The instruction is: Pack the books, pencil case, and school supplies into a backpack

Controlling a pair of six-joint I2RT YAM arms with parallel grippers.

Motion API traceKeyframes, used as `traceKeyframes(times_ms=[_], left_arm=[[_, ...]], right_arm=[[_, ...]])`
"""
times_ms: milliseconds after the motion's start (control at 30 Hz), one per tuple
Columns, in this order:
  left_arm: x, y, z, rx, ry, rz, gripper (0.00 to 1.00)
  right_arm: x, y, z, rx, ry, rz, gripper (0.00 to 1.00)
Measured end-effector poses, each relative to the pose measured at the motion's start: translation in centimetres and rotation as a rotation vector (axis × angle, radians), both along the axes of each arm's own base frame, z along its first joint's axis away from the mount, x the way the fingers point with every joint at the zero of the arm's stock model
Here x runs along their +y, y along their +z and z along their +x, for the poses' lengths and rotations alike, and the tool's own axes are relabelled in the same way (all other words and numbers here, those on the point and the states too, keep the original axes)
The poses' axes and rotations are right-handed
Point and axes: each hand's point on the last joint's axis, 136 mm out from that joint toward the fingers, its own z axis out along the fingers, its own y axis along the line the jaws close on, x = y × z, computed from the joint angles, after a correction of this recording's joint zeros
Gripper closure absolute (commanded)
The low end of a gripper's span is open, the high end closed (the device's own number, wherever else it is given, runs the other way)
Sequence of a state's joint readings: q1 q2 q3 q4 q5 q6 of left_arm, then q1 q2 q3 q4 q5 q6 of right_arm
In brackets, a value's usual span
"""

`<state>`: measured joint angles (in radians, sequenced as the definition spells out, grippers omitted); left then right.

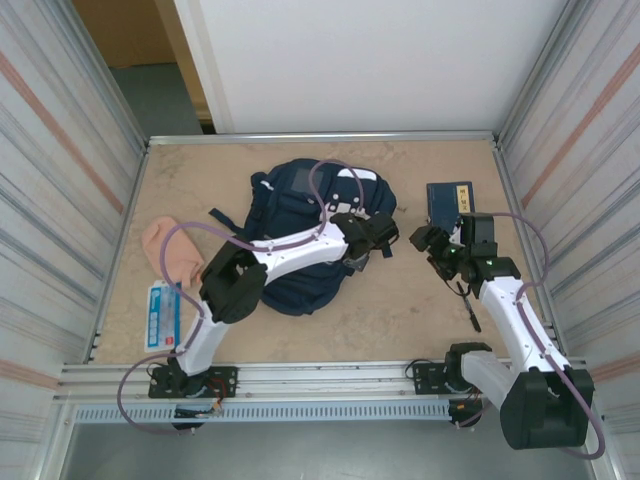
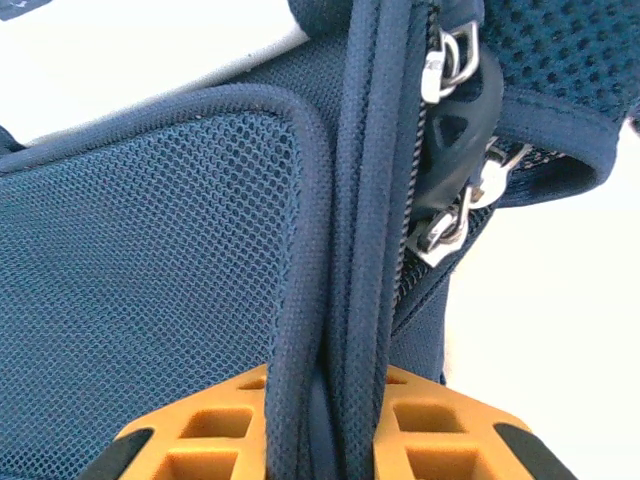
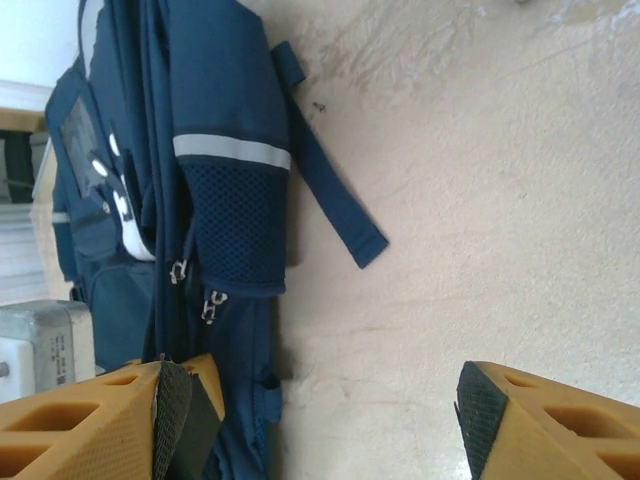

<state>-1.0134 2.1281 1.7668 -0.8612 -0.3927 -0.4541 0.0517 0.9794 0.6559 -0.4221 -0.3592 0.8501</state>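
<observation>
Top external view, entries left to right.

Peach-pink lump (image 1: 170,250), light-blue oblong (image 1: 160,316): on the surface (image 1: 400,300), well left of the left gripper (image 1: 376,236).

Left gripper: closed on the backpack (image 1: 300,215), pinching the piped seam (image 2: 300,250) beside the zip pulls (image 2: 447,62). We judge it should hold that seam taut and raised, so the right gripper (image 1: 432,246), jaws wide and empty, can reach the pulls.

Book (image 1: 449,203): just beyond the right gripper.

Pen (image 1: 470,312): nearer its base.

Backpack's opening: hidden under the left arm (image 1: 290,255); we cannot tell how far it is unzipped.
</observation>
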Motion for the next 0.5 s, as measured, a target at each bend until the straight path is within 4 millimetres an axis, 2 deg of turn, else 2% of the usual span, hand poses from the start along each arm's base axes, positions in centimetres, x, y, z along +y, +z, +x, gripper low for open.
traceKeyframes(times_ms=[100, 367, 433, 500], left_arm=[[-0.1, 0.5, -1.2, 0.085, -0.025, -0.086, 0.91], [0.2, 1.8, -2.7, 0.257, -0.046, -0.377, 0.90], [0.2, 1.9, -2.6, 0.276, -0.047, -0.422, 0.89], [0.0, 2.1, -2.8, 0.285, -0.057, -0.457, 0.90]], right_arm=[[1.0, -0.5, -0.5, 0.023, 0.056, 0.008, 0.27], [6.0, -2.1, -1.7, 0.106, 0.251, 0.016, 0.31], [6.9, -2.7, -1.7, 0.121, 0.276, 0.018, 0.35], [7.7, -3.3, -1.5, 0.132, 0.294, 0.017, 0.45]])
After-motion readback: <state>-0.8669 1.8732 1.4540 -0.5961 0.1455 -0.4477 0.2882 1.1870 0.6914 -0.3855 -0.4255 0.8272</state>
